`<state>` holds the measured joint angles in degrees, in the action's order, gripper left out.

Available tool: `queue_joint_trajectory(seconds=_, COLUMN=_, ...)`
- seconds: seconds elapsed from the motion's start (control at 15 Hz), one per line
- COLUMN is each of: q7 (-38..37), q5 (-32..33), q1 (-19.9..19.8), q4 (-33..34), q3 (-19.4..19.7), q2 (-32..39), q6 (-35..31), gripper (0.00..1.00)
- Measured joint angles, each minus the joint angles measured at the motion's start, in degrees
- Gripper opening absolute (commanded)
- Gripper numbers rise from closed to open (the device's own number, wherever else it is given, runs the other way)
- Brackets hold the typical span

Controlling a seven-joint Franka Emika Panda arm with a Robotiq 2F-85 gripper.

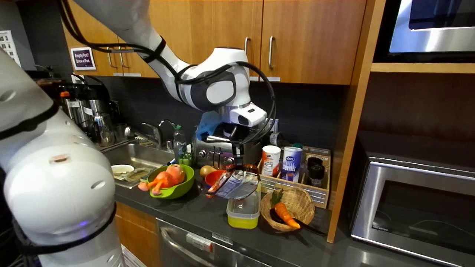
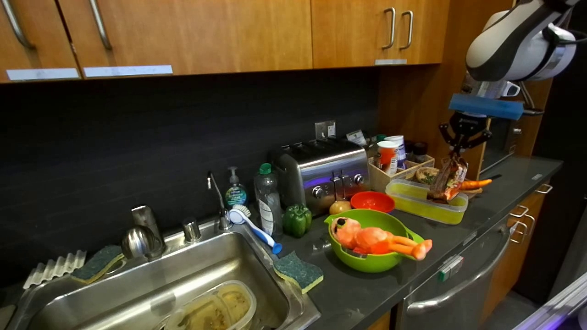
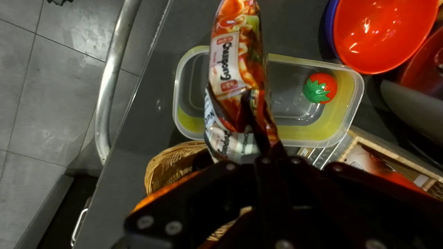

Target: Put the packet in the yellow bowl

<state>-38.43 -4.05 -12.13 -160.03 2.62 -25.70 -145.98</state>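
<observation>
A kitchen: 1 sink (image 2: 183, 268), 1 toaster (image 2: 330, 170), cupboards (image 2: 197, 36), a sign (image 1: 82, 58) saying "Brew a Pot."

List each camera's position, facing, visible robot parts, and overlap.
Wrist view: wrist-mounted, looking down past the fingers at the packet and yellow bowl; fingers across the bottom.
In an exterior view: beside the arm, facing the wall cabinets; arm spans left to centre.
In an exterior view: sink end, looking obliquely along the counter; arm's end and fingers at upper right.
Both exterior views share the toaster and green bowl; packet and yellow bowl appear in all three.
</observation>
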Motion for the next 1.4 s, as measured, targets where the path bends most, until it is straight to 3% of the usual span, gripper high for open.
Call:
queue_joint_trajectory(seconds=0.6, q7=10.5, q5=0.0, q1=0.0, q4=0.2, q3=0.0, q2=2.7, q6=-4.7, gripper=0.00)
queue_joint_trajectory(seconds=1.4, q7=22.0, q5=2.3, q1=0.0, q4=3.0, q3=0.0, q2=6.0, q6=-5.7, gripper=0.00)
